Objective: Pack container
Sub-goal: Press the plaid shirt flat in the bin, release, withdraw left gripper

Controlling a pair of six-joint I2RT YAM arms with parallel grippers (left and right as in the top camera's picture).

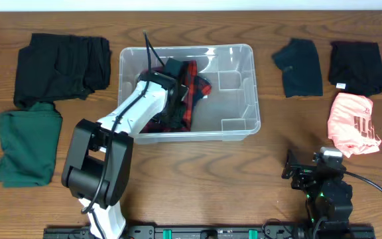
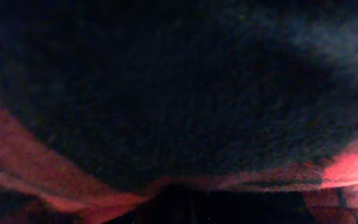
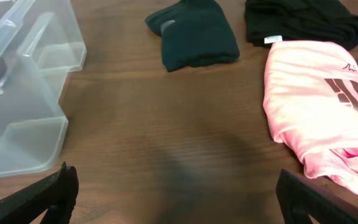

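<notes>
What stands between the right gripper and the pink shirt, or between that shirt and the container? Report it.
Nothing visible. Only bare table lies between the open right gripper and the pink shirt, and between that shirt and the container. The container's right half holds nothing.

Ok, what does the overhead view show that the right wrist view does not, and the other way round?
Only overhead: the left arm reaching into the container, a red-and-black plaid garment inside it, and a large black garment and a green garment at the table's left side.
Only right wrist: a close look at the right gripper, its fingers spread wide with nothing between them.
Both: the container, the pink garment, a small dark garment and a tagged black garment.
</notes>
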